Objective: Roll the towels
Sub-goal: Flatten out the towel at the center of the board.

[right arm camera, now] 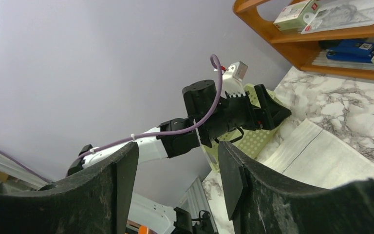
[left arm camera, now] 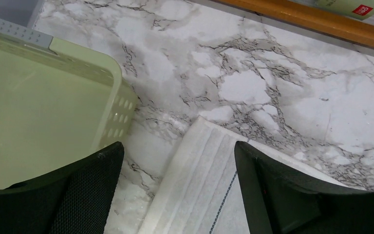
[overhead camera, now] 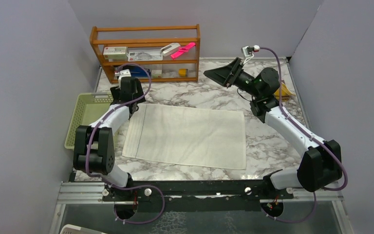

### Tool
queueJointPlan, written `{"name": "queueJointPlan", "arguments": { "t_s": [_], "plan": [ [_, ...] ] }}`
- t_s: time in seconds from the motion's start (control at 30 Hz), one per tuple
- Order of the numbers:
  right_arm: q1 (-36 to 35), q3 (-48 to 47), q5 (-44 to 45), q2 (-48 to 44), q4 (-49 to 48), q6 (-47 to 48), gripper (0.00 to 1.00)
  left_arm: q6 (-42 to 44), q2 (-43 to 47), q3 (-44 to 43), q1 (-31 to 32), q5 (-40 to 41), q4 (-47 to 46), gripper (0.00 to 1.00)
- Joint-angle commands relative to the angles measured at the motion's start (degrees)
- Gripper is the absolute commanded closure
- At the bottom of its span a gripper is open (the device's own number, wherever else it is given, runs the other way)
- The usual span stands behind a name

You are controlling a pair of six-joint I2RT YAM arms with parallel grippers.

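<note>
Green basket [overhead camera: 84, 118] — wooden shelf [overhead camera: 146, 28]
</note>
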State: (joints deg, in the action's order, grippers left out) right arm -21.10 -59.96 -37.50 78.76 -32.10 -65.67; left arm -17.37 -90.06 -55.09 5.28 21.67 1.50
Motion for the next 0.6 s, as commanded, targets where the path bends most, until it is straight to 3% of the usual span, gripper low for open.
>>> {"name": "queueJointPlan", "arguments": {
  "t_s": [0.0, 0.1, 0.17, 0.23, 0.4, 0.47, 0.53, 0.57],
  "plan": [
    [-1.55, -2.07, 0.65, 1.02, 2.82, 2.16, 0.41, -3.07, 3.53, 3.23, 0.66, -3.53, -1.43, 0.13],
    [-1.46, 1.86, 6.54, 0.39, 13.02, 9.94, 0.48, -5.32, 5.22, 5.47, 1.38, -8.03, -3.04, 0.02],
    [-1.19, 3.35, 16.86, 0.36, 26.47, 17.77, 0.49, -6.43, 5.58, 6.65, 2.41, -9.25, -2.99, 0.01],
    [0.46, 6.33, 23.44, 0.88, 33.24, 22.52, 0.5, -6.81, 5.93, 7.76, 3.3, -9.58, -2.92, 0.01],
    [8.56, 19.57, 18.55, 1.73, 27.46, 25.09, 0.55, -6.67, 5.79, 10.86, 3.86, -11.04, -5.73, 0.07],
    [10.33, 21.52, 18.04, 2.77, 26.07, 26.7, 0.68, -5.79, 5.12, 10.97, 3.86, -11.83, -6.04, 0.13],
    [11.48, 21.78, 19.04, 4.54, 26.21, 28.13, 0.91, -5.0, 4.65, 11.44, 3.87, -12.68, -6.76, 0.28],
    [11.83, 21.53, 19.71, 5.76, 26.48, 28.65, 0.98, -4.7, 4.51, 11.82, 3.79, -13.16, -7.44, 0.37]
  ]
}}
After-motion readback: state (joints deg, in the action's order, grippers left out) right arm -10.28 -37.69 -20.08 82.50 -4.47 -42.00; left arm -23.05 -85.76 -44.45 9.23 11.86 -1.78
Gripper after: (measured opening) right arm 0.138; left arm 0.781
